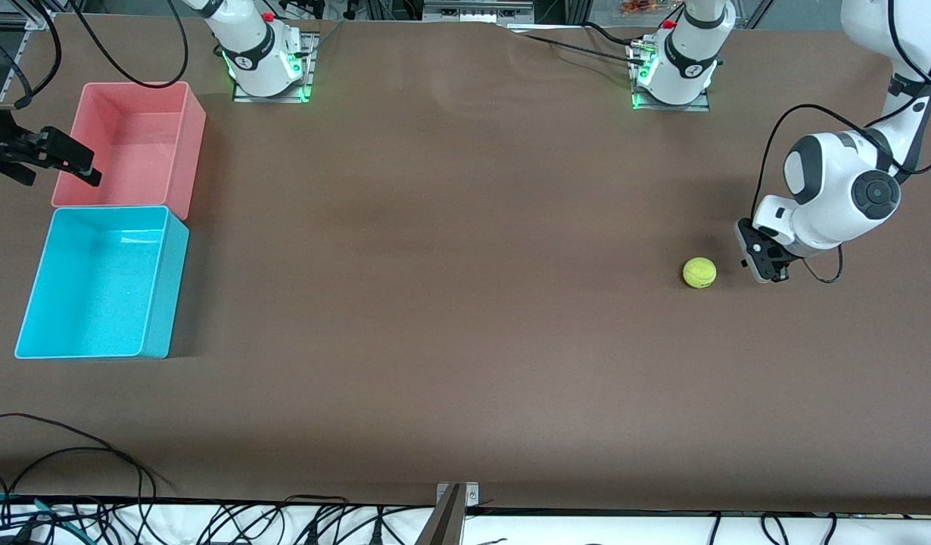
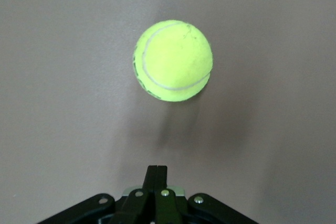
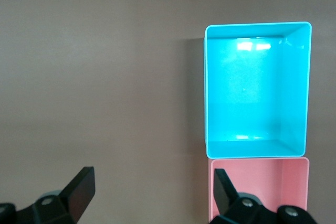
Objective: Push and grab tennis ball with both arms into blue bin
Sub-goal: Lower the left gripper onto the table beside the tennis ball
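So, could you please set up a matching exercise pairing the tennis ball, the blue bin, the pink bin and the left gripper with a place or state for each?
Things:
1. tennis ball
2. blue bin
3. pink bin
4. left gripper

Descriptions:
A. fingers shut, beside the ball
B. bin nearer the front camera
C. on the bare table, toward the left arm's end
D. bin nearer the robots' bases

Pairs: 1-C, 2-B, 3-D, 4-A

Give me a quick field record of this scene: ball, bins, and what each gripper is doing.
tennis ball: on the table toward the left arm's end, outside both bins
blue bin: toward the right arm's end, nothing in it
pink bin: touching the blue bin, farther from the front camera
left gripper: low beside the ball, fingers shut, not touching it
right gripper: open, high above the table on the pink bin's inner side, waiting
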Motion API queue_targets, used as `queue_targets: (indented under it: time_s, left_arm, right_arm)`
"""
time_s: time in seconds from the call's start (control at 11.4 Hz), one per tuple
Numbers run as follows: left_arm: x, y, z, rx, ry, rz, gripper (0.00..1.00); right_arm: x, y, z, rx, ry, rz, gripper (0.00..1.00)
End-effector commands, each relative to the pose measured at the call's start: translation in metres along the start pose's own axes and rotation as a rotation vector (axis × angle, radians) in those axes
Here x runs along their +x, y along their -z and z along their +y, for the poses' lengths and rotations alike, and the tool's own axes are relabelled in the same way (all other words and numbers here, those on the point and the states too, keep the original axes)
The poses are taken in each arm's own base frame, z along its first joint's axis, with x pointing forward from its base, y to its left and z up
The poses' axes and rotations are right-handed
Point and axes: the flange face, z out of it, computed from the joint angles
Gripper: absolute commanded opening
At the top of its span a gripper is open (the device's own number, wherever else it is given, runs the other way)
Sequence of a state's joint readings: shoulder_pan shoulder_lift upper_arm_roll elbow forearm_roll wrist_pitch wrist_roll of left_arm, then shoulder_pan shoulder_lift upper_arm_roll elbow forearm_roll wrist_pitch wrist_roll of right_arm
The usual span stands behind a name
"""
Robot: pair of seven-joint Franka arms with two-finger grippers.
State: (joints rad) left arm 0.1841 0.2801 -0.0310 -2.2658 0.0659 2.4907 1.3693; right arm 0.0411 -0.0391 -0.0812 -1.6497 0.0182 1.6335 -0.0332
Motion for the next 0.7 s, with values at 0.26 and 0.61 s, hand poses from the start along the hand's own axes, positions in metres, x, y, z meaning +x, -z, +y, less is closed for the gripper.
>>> queue_targets:
  time_s: [0.26, 0.61]
  left_arm:
    - [0.019, -0.015, 0.007, -0.027, -0.118, 0.013, 0.00]
    - [0.019, -0.023, 0.003, -0.035, -0.081, 0.022, 0.00]
  right_arm:
    - [0.000, 0.006, 0.003, 0.006, -0.010, -0.003, 1.00]
    - [-0.003, 0.004, 0.003, 0.007, -0.013, -0.029, 1.00]
